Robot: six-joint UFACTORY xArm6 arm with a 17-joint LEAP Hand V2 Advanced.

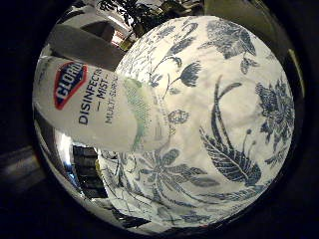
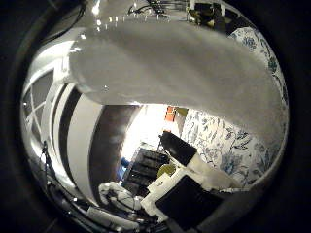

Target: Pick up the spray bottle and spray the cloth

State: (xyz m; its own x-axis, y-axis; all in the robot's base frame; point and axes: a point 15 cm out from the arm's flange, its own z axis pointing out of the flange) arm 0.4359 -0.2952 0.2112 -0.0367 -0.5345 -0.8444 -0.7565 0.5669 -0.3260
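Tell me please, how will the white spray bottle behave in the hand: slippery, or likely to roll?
The spray bottle looks smooth and glossy, so it may slip in a loose grip. Its rounded body would probably roll if laid on the floral cloth. It fills much of the thumb side view, so it sits close to the palm.

I log print on one item only: the bottle [image 1: 94, 107]. Its white label [image 1: 107, 117] carries a red-and-blue diamond badge [image 1: 69, 84] with white capital lettering, which is a brand mark. Beside the badge run three lines of dark capital lettering across the bottle's width, giving the product type and its use. In the thumb-side view I can read nothing.
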